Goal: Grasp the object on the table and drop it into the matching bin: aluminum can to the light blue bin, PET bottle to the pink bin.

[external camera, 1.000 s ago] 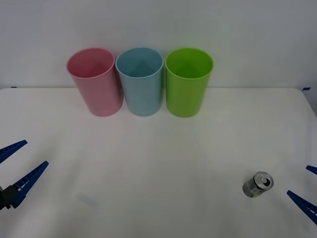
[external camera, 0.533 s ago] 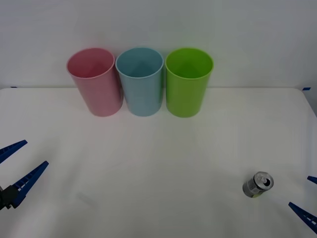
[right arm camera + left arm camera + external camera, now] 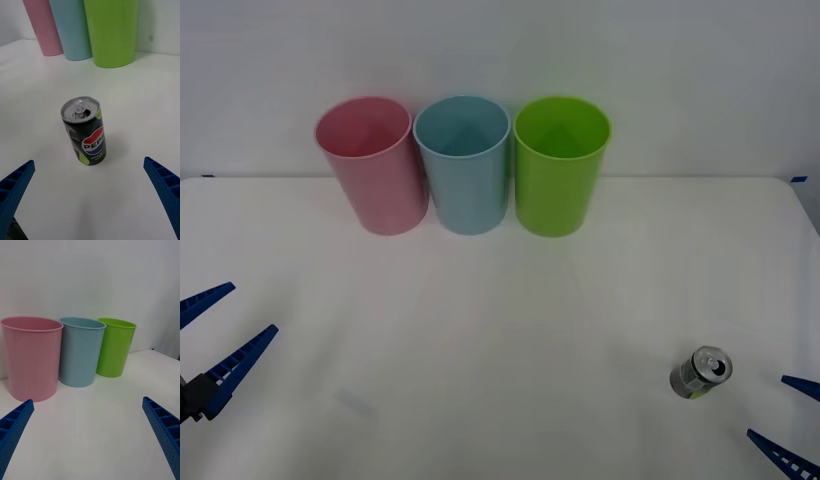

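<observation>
1. Right tool: fingers spread wide, low at the near right worktop edge, squared to the can, apparently ready to straddle it.
2. Left tool: spread, empty, parked near left.
3. Can: upright, just ahead of the right tool, untouched.
4. Far row: pink bin, blue bin, green cup, side by side; blue is the can's destination.

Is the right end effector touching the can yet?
Apart. In the right wrist view, bare white table separates the upright aluminum can from both open fingers of the right end effector.
</observation>
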Robot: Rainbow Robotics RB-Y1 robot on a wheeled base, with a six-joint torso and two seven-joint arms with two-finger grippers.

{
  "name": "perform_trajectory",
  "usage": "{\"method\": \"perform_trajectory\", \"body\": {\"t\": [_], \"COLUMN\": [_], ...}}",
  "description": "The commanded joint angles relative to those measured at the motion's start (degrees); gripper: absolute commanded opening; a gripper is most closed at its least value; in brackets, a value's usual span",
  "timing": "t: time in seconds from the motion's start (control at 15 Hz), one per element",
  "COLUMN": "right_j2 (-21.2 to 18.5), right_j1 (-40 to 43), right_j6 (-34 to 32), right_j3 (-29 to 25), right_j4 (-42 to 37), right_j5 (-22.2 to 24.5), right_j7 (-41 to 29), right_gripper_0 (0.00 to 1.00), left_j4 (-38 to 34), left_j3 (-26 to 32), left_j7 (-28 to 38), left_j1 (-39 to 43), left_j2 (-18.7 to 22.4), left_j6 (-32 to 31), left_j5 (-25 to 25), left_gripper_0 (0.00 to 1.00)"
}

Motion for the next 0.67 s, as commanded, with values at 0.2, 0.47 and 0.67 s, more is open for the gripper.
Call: {"method": "perform_trajectory", "body": {"t": [0.2, 0.47, 0.67], "right_j2": [0.0, 0.2, 1.4], "right_j1": [-2.6, -4.9, -5.4], "right_j6": [-0.1, 0.3, 2.4], "right_j3": [2.7, 6.6, 8.3], "right_j4": [5.8, 9.9, 10.2], "right_j5": [-0.5, -3.9, -5.4], "right_j7": [2.2, 4.6, 6.3], "right_gripper_0": [1.00, 1.00, 1.00], "left_j4": [0.0, 0.0, 0.0], "left_j3": [0.0, 0.0, 0.0], "left_j7": [0.0, 0.0, 0.0], "left_j1": [0.0, 0.0, 0.0], "left_j2": [0.0, 0.0, 0.0], "left_j6": [0.0, 0.0, 0.0], "left_j5": [0.0, 0.0, 0.0], "left_gripper_0": [1.00, 1.00, 1.00]}}
